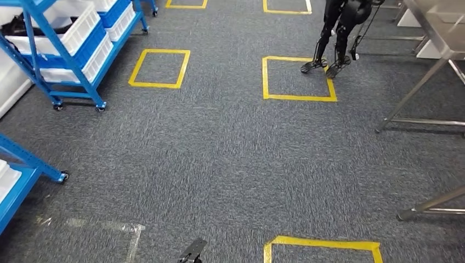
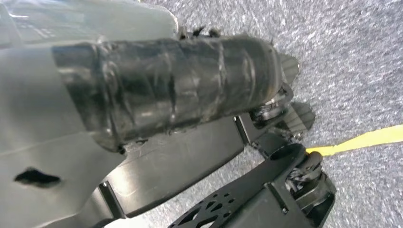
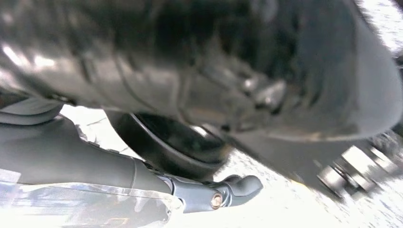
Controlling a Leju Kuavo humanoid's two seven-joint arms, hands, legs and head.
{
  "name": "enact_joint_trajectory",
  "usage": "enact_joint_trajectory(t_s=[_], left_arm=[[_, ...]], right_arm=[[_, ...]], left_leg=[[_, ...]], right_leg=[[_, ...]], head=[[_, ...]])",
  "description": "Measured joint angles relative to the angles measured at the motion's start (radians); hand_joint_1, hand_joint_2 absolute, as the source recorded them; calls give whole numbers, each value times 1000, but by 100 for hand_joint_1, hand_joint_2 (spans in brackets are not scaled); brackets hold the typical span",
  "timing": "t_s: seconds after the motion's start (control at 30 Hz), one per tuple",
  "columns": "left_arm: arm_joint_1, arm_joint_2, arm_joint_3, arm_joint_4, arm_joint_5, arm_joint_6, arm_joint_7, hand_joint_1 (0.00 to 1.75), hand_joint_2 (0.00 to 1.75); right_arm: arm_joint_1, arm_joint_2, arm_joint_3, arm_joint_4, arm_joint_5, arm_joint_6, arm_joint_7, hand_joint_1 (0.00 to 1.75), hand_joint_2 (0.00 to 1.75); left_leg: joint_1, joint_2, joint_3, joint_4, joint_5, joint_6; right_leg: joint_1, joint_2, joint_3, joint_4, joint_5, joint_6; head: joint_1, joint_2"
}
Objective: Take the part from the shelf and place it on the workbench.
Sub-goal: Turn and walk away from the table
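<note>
Your left hand — grip unreadable; right hand is open and empty — arms hang low for walking

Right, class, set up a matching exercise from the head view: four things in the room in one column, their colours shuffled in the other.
Things:
1. shelf frame
2. bins on the shelf
3. floor squares of tape
4. workbench legs

Colours:
A. yellow
B. silver metal
C. blue
D. white

Pairs: 1-C, 2-D, 3-A, 4-B
</note>
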Motion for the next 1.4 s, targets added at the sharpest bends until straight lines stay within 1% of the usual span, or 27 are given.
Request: enact_joint_trajectory(t_s=[0.03,0.07,0.13,0.2,0.27,0.3,0.33,0.4,0.47,0.53,0.6,0.67,0.73,0.77,0.8,0.83,0.87,0.93,1.0,1.07,1.13,1.2,1.27,1.3,1.33,1.37,1.4], left_arm=[[1,0,0,0,0,1,0,0,0],[3,1,0,0,1,2,1,0,0],[4,2,0,0,1,4,2,0,0],[1,2,0,0,1,6,3,0,0],[-4,2,0,0,0,7,2,0,0],[-4,2,0,0,0,7,2,0,0],[-3,2,0,0,0,7,3,0,0],[0,3,0,0,1,7,5,0,0],[-1,2,0,0,1,7,6,0,0],[0,3,0,0,1,7,6,0,0],[4,3,0,0,2,8,6,0,0],[3,2,0,0,2,8,6,0,0],[1,2,0,0,1,8,6,0,0],[1,2,0,0,1,8,7,0,0],[2,2,0,0,1,8,7,0,0],[3,2,0,0,1,8,8,0,0],[3,2,0,0,1,8,9,0,0],[2,2,0,0,-1,8,9,0,0],[1,1,0,0,-3,8,10,0,0],[3,2,0,0,-6,10,10,0,0],[6,4,0,0,-8,11,10,0,0],[3,4,0,0,-9,12,9,0,0],[-2,4,0,0,-10,12,8,0,0],[-4,4,0,0,-10,12,7,0,0],[-5,4,0,0,-10,12,7,0,0],[-5,5,-1,0,-9,11,8,0,0],[-3,5,-1,0,-8,10,9,0,0]], right_arm=[[0,1,1,0,0,0,0,0,0],[-1,1,1,0,0,0,0,0,0],[-2,3,2,0,-1,0,0,0,0],[1,3,4,0,-2,0,0,0,0],[4,3,6,0,-3,0,0,0,0],[5,3,6,1,-3,0,1,0,0],[5,3,6,1,-3,0,1,0,0],[5,2,7,2,-3,0,3,0,0],[4,1,7,3,-3,1,3,0,0],[2,1,7,2,-3,1,2,0,0],[-1,1,8,2,-3,1,2,0,0],[-3,1,8,2,-2,1,0,0,0],[-5,1,9,1,-2,1,-1,0,0],[-5,1,9,1,-2,1,-1,0,0],[-5,0,9,1,-2,1,-1,0,0],[-6,0,9,1,-3,1,-1,0,0],[-5,0,9,1,-3,1,-1,0,0],[-4,1,10,2,-4,1,-1,0,0],[-4,1,10,2,-7,1,-1,0,0],[-4,3,10,1,-8,1,-1,0,0],[-6,4,10,1,-9,1,0,0,0],[-4,5,10,1,-9,1,1,0,0],[0,6,10,2,-9,1,2,0,0],[1,5,10,2,-9,1,2,0,0],[2,5,10,3,-9,1,3,0,0],[3,5,10,3,-9,1,4,0,0],[3,5,10,3,-9,1,4,0,0]], left_leg=[[1,-9,-2,-3,2,-6],[0,-3,-5,0,-1,-11],[-3,45,-28,49,-31,-21],[0,100,-86,167,-84,-32],[8,116,-130,250,-101,-41],[12,121,-124,239,-83,-44],[14,129,-99,191,-50,-46],[11,167,-31,59,2,-45],[4,191,0,-3,11,-33],[2,173,1,-8,8,-16],[5,152,8,-17,10,-2],[8,133,13,-22,11,9],[7,110,13,-21,10,15],[6,96,14,-21,9,16],[5,81,15,-20,8,17],[5,66,17,-18,7,16],[5,50,19,-17,6,15],[4,24,18,-14,3,10],[6,5,13,-14,4,1],[6,-10,8,-17,7,-10],[2,34,-1,2,-6,-20],[2,101,-45,94,-54,-29],[8,120,-112,224,-107,-37],[11,121,-132,260,-113,-41],[15,123,-134,264,-101,-45],[17,128,-114,228,-71,-47],[19,140,-78,160,-32,-49]], right_leg=[[-2,-11,4,-4,2,-5],[-4,-23,11,-11,5,-11],[-10,-49,23,-25,9,-20],[-7,-80,31,-29,6,-25],[-6,-113,37,-28,-1,-27],[-7,-127,42,-28,-5,-25],[-8,-140,47,-28,-10,-23],[-7,-159,58,-26,-20,-13],[0,-176,64,-27,-27,-1],[3,-195,71,-32,-32,8],[-1,-168,69,-10,-53,18],[-4,-114,24,82,-101,22],[-3,-91,-48,214,-147,22],[-2,-87,-75,254,-149,21],[-2,-85,-87,259,-132,19],[-1,-81,-80,223,-95,15],[-1,-70,-59,159,-49,10],[-2,-26,-14,36,8,-2],[-1,-2,4,-8,12,-7],[-2,-19,10,-16,13,-12],[-9,-40,20,-27,16,-21],[-10,-67,29,-33,16,-28],[-8,-99,33,-34,11,-31],[-8,-114,35,-33,8,-31],[-9,-128,38,-33,5,-30],[-10,-140,43,-33,1,-27],[-12,-151,49,-32,-4,-23]], head=[[0,0],[0,0],[-9,0],[-16,0],[-17,0],[-17,0],[-17,0],[-18,0],[-17,0],[-15,0],[-10,0],[-2,0],[1,0],[1,0],[1,0],[1,0],[1,0],[1,0],[0,0],[0,0],[-6,0],[-14,0],[-17,0],[-17,0],[-17,0],[-17,0],[-17,0]])
